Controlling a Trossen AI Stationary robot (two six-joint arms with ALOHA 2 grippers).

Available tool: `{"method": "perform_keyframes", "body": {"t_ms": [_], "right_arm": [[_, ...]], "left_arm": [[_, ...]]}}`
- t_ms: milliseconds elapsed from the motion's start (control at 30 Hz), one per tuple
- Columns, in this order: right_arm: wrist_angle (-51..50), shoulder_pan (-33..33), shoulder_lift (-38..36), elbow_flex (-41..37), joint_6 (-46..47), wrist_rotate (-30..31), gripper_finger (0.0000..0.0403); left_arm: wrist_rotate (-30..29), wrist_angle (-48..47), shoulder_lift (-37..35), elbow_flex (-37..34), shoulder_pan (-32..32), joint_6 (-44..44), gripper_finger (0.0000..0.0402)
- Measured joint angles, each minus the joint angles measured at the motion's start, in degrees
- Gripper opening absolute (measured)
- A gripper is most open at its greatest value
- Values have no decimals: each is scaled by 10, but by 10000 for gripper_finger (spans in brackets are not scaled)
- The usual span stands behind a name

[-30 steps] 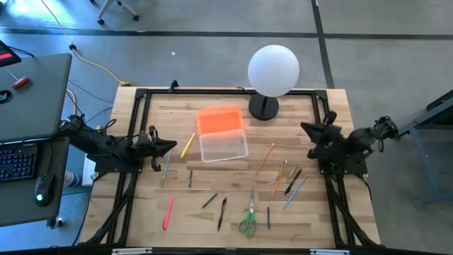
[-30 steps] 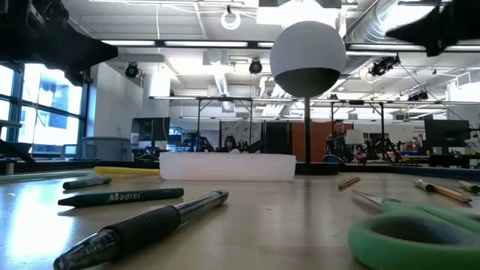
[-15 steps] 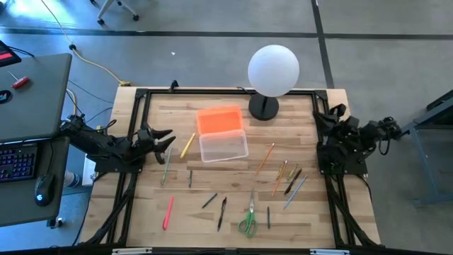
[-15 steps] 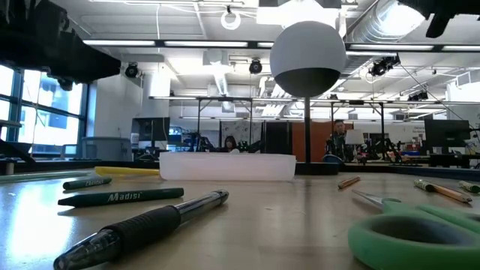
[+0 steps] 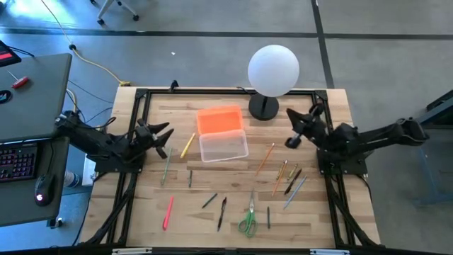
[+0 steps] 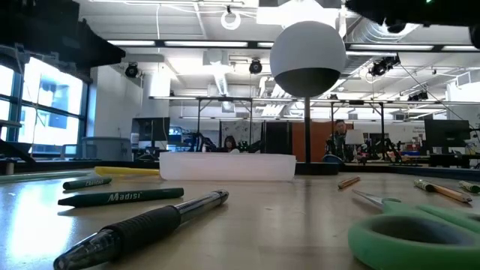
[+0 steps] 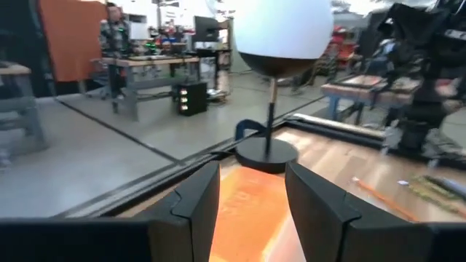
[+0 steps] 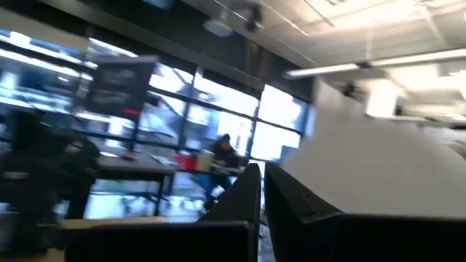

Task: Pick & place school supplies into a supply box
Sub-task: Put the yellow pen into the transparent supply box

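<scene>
Left hand (image 5: pixel 164 134), its fingers newly spread and empty, faces the supply box (image 5: pixel 224 146) just ahead; right hand (image 5: pixel 294 132), pressed together, has swung inward above the pencils (image 5: pixel 287 173). Nothing boxed yet.

lamp: white globe lamp (image 5: pixel 273 69) on black stem w/ round base (image 5: pixel 263 108), stands at far edge of table
table: light wood planks (image 5: pixel 233 185), black frame rails round edge
desk: grey, beside table; keyboard (image 5: pixel 18 161) + mouse (image 5: pixel 42 188) on it
cable: yellow (image 5: pixel 101 69), on floor
bkgd: person (image 6: pixel 339 139) seated in room beyond
</scene>
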Motion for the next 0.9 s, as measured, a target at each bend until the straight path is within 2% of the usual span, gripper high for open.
{"method": "perform_keyframes", "body": {"t_ms": [167, 300, 533, 667, 900], "right_arm": [[8, -46, 63, 24, 1, -18, 0], [-38, -70, 96, 59, 2, -13, 4], [-184, -94, 132, 129, 2, -3, 61], [-181, -101, 145, 148, 2, 33, 95], [-177, -105, 144, 155, 2, 37, 121]], "left_arm": [[-14, -9, 84, 8, 0, -85, 190], [-11, -13, 162, 8, 0, -185, 190], [-10, -12, 294, 8, 4, -328, 190], [43, 5, 363, 8, 38, -404, 190], [147, 43, 510, 34, 123, -422, 190]]}}
